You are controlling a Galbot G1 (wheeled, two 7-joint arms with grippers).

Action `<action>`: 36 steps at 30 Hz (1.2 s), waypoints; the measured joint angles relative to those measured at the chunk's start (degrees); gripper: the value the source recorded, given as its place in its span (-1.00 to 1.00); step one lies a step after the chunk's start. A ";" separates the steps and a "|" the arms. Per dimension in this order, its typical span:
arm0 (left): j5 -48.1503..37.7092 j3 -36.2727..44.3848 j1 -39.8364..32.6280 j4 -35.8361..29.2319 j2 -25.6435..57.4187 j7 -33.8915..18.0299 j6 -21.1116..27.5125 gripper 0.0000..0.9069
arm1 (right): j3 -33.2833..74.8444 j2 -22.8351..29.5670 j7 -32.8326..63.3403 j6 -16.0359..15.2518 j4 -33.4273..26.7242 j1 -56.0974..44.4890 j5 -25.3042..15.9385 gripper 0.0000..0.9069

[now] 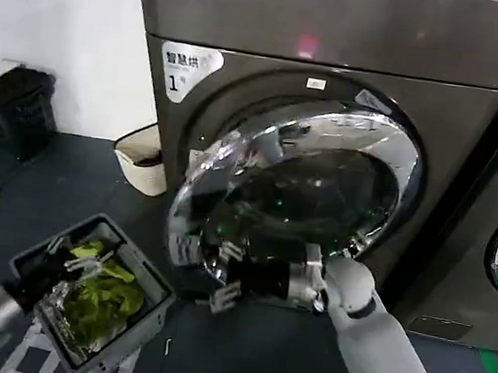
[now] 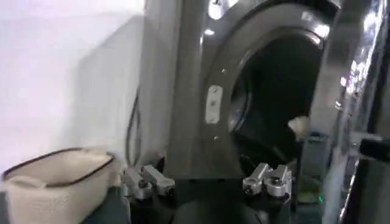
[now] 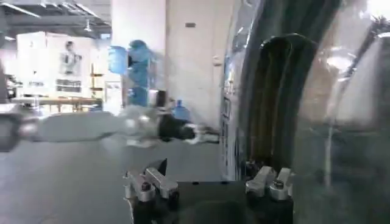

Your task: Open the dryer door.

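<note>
- Dryer (image 1: pixel 338 35): dark metallic front-loader with a "1" sticker (image 1: pixel 183 69).
- Dryer door (image 1: pixel 298 188): chrome-rimmed porthole, swung partly away from the dryer front.
- Right pincer (image 1: pixel 225 278): fingers spread, at the door's lower rim.
- Left pincer (image 1: pixel 73 266): open, low over a grey bin (image 1: pixel 149 315) of green cloth.

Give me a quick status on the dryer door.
Right gripper open at the dryer door lower rim. Door partly swung open. Left gripper open, over a laundry basket.

Both grippers (image 1: pixel 223 278) (image 1: pixel 74 261) spread wide.
</note>
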 joint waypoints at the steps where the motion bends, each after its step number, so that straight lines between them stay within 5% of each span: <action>1: -0.47 0.55 -0.82 0.99 0.86 1.33 0.02 1.00 | 0.92 -0.42 -1.05 0.06 0.74 -0.89 0.00 1.00; 10: -2.15 8.97 -9.11 7.39 9.07 6.36 0.59 1.00 | 10.78 -1.80 -10.08 2.96 7.06 -10.75 -3.37 1.00; 26: -2.78 39.74 -32.56 6.73 13.77 9.04 0.08 1.00 | 49.74 7.02 -11.14 10.05 12.28 -31.05 -3.27 1.00; 36: -3.07 56.30 -44.45 6.10 11.21 9.79 -0.04 1.00 | 68.89 10.77 5.98 9.38 13.70 -36.21 1.69 1.00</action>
